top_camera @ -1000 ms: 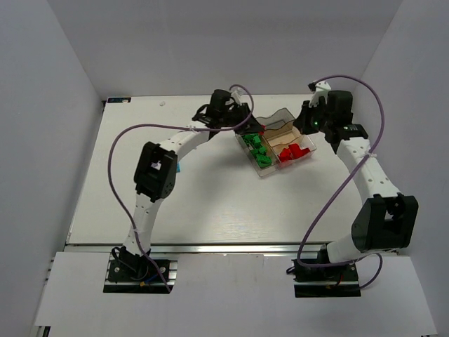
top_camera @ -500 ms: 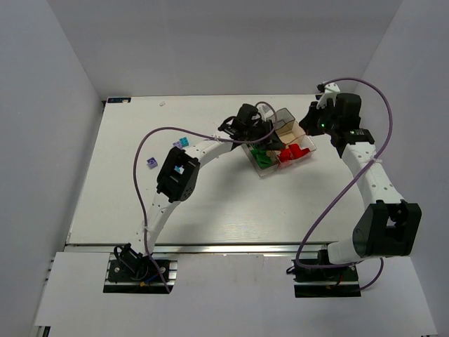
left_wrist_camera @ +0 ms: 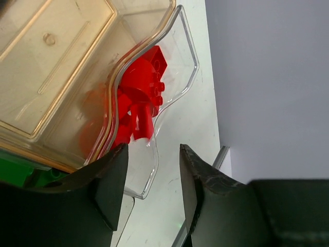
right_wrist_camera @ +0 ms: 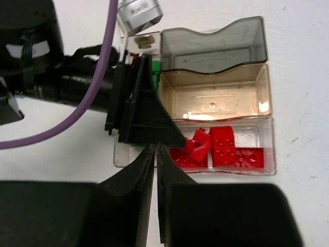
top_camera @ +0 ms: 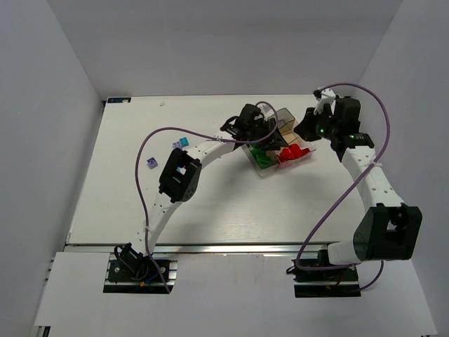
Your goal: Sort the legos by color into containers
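Observation:
The clear brownish tray [top_camera: 283,123] sits at the back middle of the table. Green legos [top_camera: 261,157] fill its long section and red legos [top_camera: 295,152] fill one small section. My left gripper [top_camera: 258,137] hovers over the tray, open and empty. In the left wrist view the left gripper [left_wrist_camera: 152,149] straddles the tray's clear wall [left_wrist_camera: 154,159], with the red legos [left_wrist_camera: 144,98] just beyond. My right gripper [top_camera: 306,132] is shut and empty beside the tray. In the right wrist view the left gripper [right_wrist_camera: 155,146] is next to the red legos [right_wrist_camera: 226,146].
A cyan lego [top_camera: 183,142] and a purple lego [top_camera: 151,162] lie on the table left of the tray. One brownish compartment [right_wrist_camera: 213,95] and one greyish compartment [right_wrist_camera: 213,43] hold nothing. White walls enclose the table.
My left arm has swung right from the tray's left edge to over the tray, uncovering the cyan and purple legos. My right gripper has shifted slightly towards the tray.

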### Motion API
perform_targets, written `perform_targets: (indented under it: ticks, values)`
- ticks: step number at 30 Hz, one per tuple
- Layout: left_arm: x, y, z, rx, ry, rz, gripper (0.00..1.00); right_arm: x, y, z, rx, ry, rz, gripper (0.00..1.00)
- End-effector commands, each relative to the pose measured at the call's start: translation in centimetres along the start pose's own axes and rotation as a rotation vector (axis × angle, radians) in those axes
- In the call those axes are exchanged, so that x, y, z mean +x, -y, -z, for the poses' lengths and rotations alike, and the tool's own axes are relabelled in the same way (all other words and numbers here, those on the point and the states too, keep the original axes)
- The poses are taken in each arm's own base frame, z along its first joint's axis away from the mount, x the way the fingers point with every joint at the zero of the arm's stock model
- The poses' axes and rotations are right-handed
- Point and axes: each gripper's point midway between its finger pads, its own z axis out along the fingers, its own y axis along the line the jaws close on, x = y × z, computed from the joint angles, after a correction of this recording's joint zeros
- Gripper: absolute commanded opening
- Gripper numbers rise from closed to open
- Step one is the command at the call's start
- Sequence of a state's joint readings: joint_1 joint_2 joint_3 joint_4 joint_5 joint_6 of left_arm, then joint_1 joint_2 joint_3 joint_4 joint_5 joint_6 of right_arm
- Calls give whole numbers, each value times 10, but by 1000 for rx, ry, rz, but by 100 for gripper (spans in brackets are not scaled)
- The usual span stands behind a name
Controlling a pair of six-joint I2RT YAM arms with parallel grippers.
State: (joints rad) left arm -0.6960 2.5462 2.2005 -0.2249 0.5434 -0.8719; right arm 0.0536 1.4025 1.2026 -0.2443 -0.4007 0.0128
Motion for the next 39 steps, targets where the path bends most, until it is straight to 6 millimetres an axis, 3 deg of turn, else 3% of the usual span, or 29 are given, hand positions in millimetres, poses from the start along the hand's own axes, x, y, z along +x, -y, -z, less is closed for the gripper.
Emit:
perform_targets:
  ticks: [1, 6, 7, 9, 11, 12, 13, 14, 15, 16, 18, 19, 20, 21, 22, 23, 24, 25, 26, 27, 28, 29, 30, 32, 33, 35, 36, 37, 39]
  values:
    - [-20, 25, 9, 33, 55, -29, 55, -5, -19, 11, -98, 25, 72, 14]
    - [-33, 49, 18, 80, 95, -48, 51, -5, -40, 16, -233, 35, 148, 22]
    - [-44, 60, 30, 90, 124, -61, 49, -3, -55, 20, -325, 35, 162, 23]
    - [-62, 67, 50, 83, 179, -80, 35, -5, -73, 27, -440, 54, 240, 25]
    - [-77, 81, 86, 72, 241, -112, 22, -2, -97, 38, -598, 71, 302, 25]
    - [-90, 76, 107, 51, 280, -113, 18, -1, -104, 40, -641, 74, 315, 24]
    - [-84, 52, 116, -5, 279, -88, 14, -1, -112, 44, -692, 85, 326, 23]
    - [-93, 76, 154, 9, 338, -123, 9, 1, -122, 42, -721, 82, 344, 20]
    - [-94, 71, 174, -17, 362, -121, 4, 3, -125, 39, -727, 72, 347, 18]
    - [-94, 56, 214, -87, 417, -104, 3, 0, -126, 37, -716, 69, 361, 17]
    - [-90, 40, 257, -173, 485, -91, 3, 5, -137, 25, -713, 40, 390, 17]
    - [-96, 20, 286, -263, 558, -71, 6, 4, -139, 20, -701, 33, 399, 16]
    - [-72, 8, 314, -339, 567, -60, 12, 11, -149, 10, -706, 6, 397, 16]
    - [-64, -2, 332, -394, 594, -51, 31, 17, -154, -1, -666, -23, 413, 16]
    - [-54, -18, 353, -490, 629, -37, 43, 25, -166, -10, -662, -51, 426, 15]
    - [-31, -23, 374, -515, 648, -31, 54, 36, -165, -30, -627, -101, 420, 13]
    - [-20, -32, 387, -565, 679, -20, 65, 50, -181, -45, -576, -159, 444, 12]
    - [-6, -42, 398, -601, 686, 7, 76, 58, -183, -57, -552, -200, 440, 12]
    - [16, -63, 403, -659, 678, 34, 78, 64, -189, -66, -544, -237, 436, 12]
    - [26, -53, 420, -643, 723, 32, 79, 71, -188, -89, -506, -294, 424, 14]
    - [43, -60, 425, -668, 714, 75, 80, 83, -213, -96, -526, -335, 415, 17]
    - [52, -65, 434, -693, 737, 98, 80, 83, -221, -117, -519, -349, 404, 18]
    - [67, -75, 437, -719, 729, 124, 80, 88, -232, -126, -512, -366, 400, 20]
    - [88, -74, 455, -731, 766, 177, 81, 108, -253, -149, -508, -410, 355, 33]
    - [97, -80, 462, -760, 782, 199, 80, 94, -262, -157, -497, -374, 350, 39]
    - [116, -80, 480, -770, 825, 258, 80, 109, -282, -177, -489, -396, 307, 62]
    - [121, -82, 487, -785, 847, 272, 81, 99, -291, -184, -492, -368, 306, 70]
    - [130, -79, 495, -777, 870, 292, 81, 111, -294, -197, -475, -397, 251, 89]
    - [142, -82, 506, -803, 884, 312, 80, 111, -316, -204, -513, -382, 238, 89]
